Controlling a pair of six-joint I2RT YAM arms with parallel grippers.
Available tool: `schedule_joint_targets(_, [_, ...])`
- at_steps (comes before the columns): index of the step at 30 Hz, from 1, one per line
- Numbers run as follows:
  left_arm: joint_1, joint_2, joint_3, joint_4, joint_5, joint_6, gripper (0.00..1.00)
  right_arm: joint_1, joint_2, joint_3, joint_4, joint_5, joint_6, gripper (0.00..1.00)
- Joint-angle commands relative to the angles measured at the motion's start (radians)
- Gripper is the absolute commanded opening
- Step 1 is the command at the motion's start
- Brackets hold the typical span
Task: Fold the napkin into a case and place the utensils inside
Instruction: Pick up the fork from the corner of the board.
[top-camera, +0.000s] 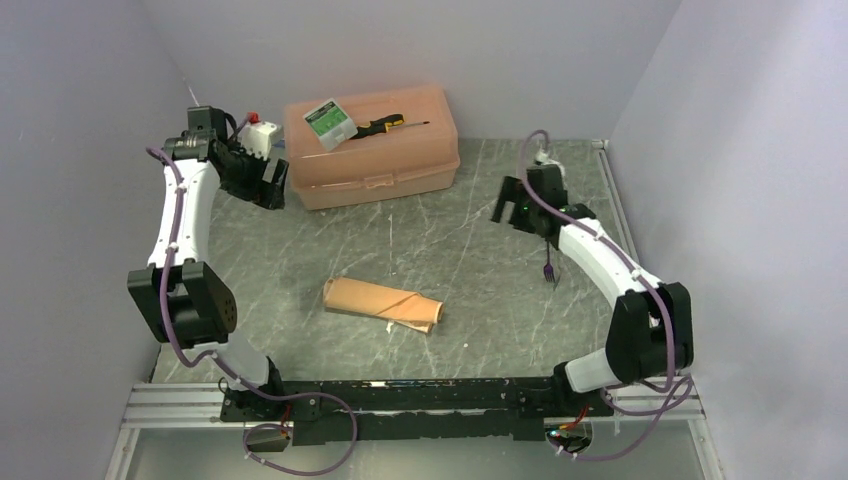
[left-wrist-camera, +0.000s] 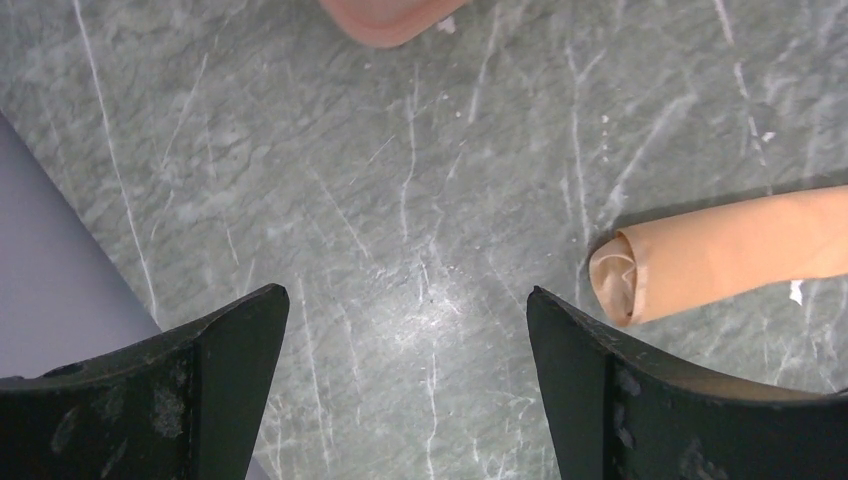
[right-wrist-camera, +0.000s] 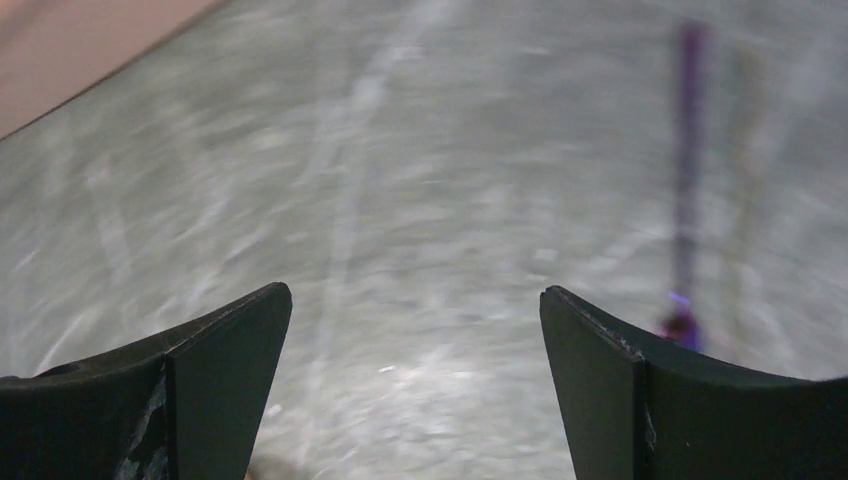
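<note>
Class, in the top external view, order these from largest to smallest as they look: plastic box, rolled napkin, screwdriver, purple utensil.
1. plastic box
2. rolled napkin
3. screwdriver
4. purple utensil, though the right arm may hide part of it, so its place against the screwdriver is unsure.

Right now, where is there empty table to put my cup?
Bare table lies between the plastic box and the rolled napkin, and in front of the napkin. Crowded: the left gripper by the box's left end, the purple utensil beside the right gripper.
</note>
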Motion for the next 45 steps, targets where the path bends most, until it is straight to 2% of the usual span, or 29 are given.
schedule_joint_targets(1, [0.007, -0.059, -0.060, 0.103, -0.097, -0.064, 0.94, -0.142, 0.068, 0.014, -0.199, 0.265, 0.128, 1.00])
schedule_joint_targets(4, [0.007, -0.042, -0.041, 0.071, -0.049, -0.063, 0.94, -0.214, 0.121, -0.029, -0.161, 0.277, 0.134, 0.96])
schedule_joint_targets(7, [0.007, -0.003, -0.005, 0.024, 0.008, -0.065, 0.94, -0.251, 0.193, -0.027, -0.103, 0.271, 0.138, 0.88])
schedule_joint_targets(14, [0.007, 0.049, 0.010, 0.005, 0.020, -0.068, 0.94, -0.257, 0.359, 0.074, -0.050, 0.262, 0.097, 0.67])
schedule_joint_targets(20, [0.006, 0.026, -0.030, 0.043, 0.002, -0.063, 0.94, -0.256, 0.429, 0.079, -0.031, 0.241, 0.087, 0.47])
schedule_joint_targets(27, [0.006, 0.036, -0.015, 0.040, -0.017, -0.068, 0.91, -0.248, 0.440, 0.025, -0.014, 0.184, 0.119, 0.40])
schedule_joint_targets(30, [0.006, 0.038, -0.007, 0.035, -0.023, -0.066, 0.90, -0.219, 0.439, 0.017, -0.005, 0.113, 0.131, 0.28])
schedule_joint_targets(33, [0.006, 0.037, -0.006, 0.029, -0.024, -0.070, 0.90, -0.142, 0.449, 0.023, -0.006, 0.095, 0.131, 0.08])
schedule_joint_targets(35, [0.007, 0.037, -0.003, 0.022, -0.020, -0.071, 0.90, -0.090, 0.459, 0.037, -0.010, 0.093, 0.128, 0.00])
schedule_joint_targets(45, [0.005, 0.028, 0.005, -0.005, -0.012, -0.073, 0.88, 0.045, 0.436, 0.102, -0.007, 0.110, 0.078, 0.00])
